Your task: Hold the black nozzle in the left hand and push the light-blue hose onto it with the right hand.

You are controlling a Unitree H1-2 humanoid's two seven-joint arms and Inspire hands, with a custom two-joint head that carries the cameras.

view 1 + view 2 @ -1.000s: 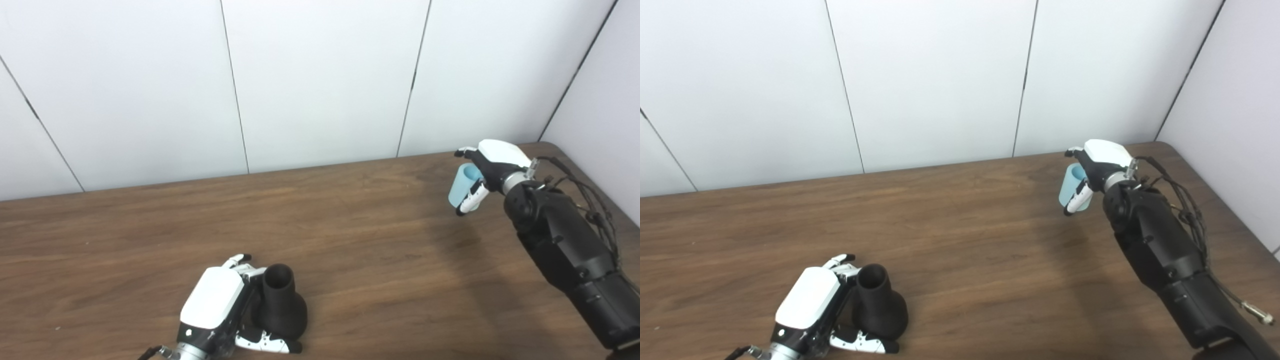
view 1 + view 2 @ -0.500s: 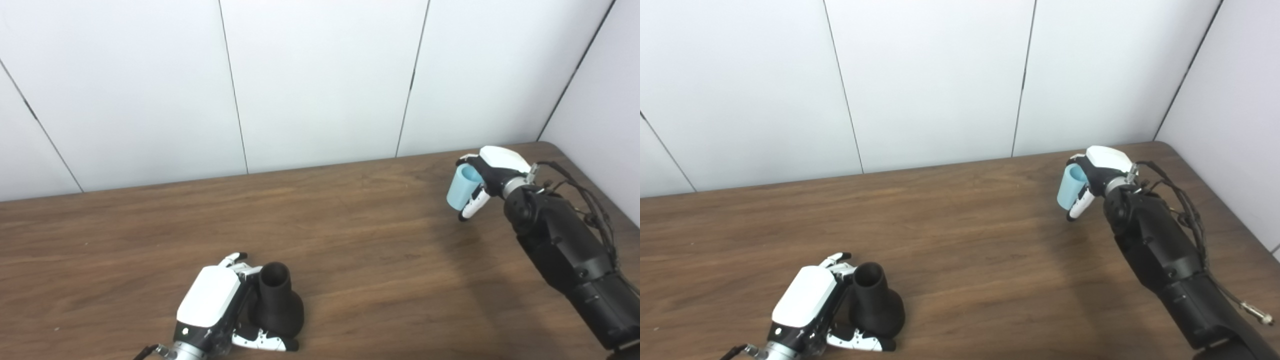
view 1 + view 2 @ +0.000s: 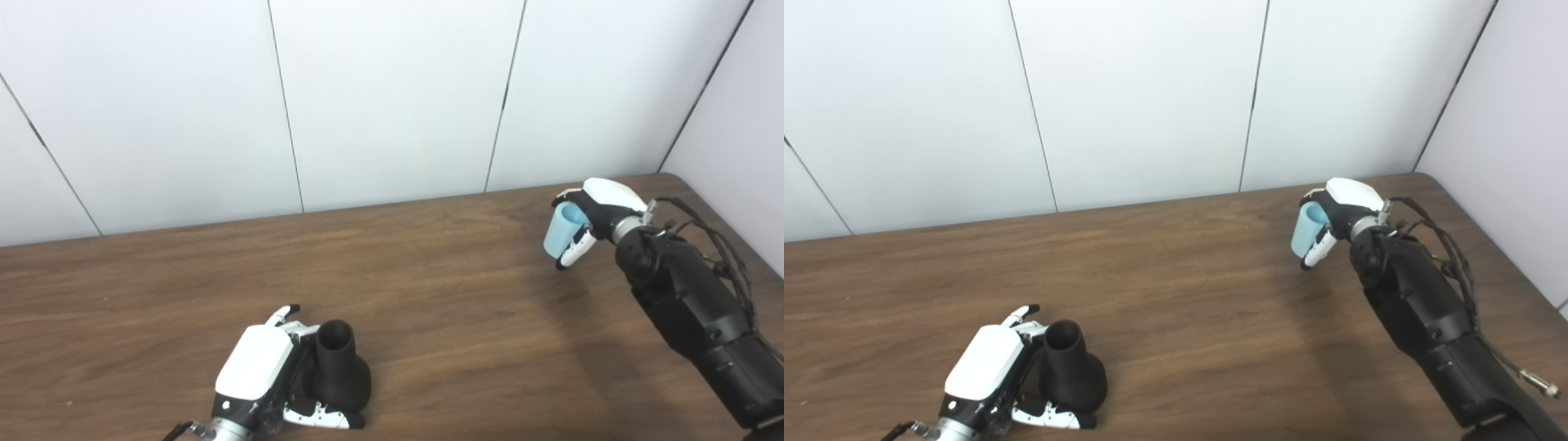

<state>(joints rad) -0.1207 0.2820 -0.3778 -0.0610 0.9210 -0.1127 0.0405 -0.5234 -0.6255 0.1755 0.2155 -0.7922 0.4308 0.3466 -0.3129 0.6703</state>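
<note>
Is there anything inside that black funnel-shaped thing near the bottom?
The black nozzle looks hollow: its open top shows only dark interior, nothing sticking out. Deeper down is too dark to tell. The left robot hand wraps around it, hiding its left side.

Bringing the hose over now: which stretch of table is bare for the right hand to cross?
The wood between the right hand holding the light-blue hose and the black nozzle in the left hand is bare. Only the near-left table edge is crowded.
</note>
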